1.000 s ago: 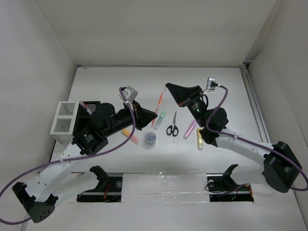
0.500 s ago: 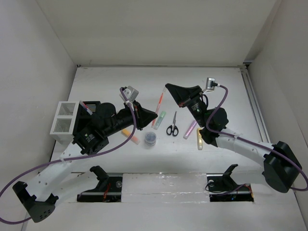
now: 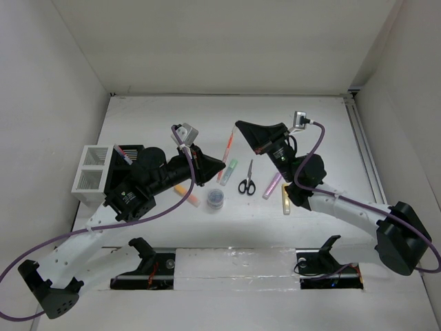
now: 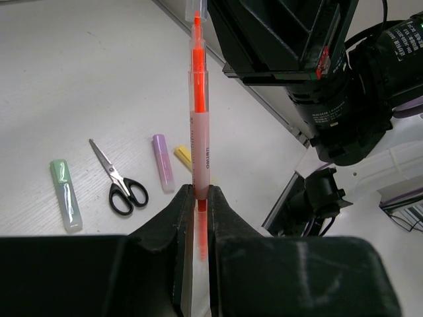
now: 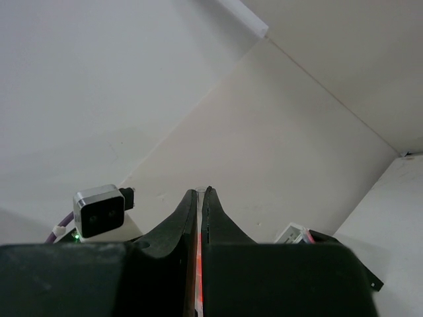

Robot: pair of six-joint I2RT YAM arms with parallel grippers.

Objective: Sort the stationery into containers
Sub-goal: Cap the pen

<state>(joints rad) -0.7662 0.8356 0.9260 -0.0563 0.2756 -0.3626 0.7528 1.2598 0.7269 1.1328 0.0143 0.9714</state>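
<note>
Clamped orange pen (image 4: 199, 132) mid-air with left pincer (image 4: 200, 193) low and right pincer (image 5: 199, 193) at tip, likely for a handover.

Bench (image 3: 151, 114): orange pen (image 3: 227, 148) slants between left jaws and right jaws. Beside it lie green highlighter (image 3: 231, 169), scissors (image 3: 247, 182), pink highlighter (image 3: 273, 185), tub (image 3: 216, 199). White organiser (image 3: 88, 178) far left.

Faint dark print runs along the pale barrel of the thin translucent orange pen (image 4: 200, 142), too small to read. No other lettering is legible.
</note>
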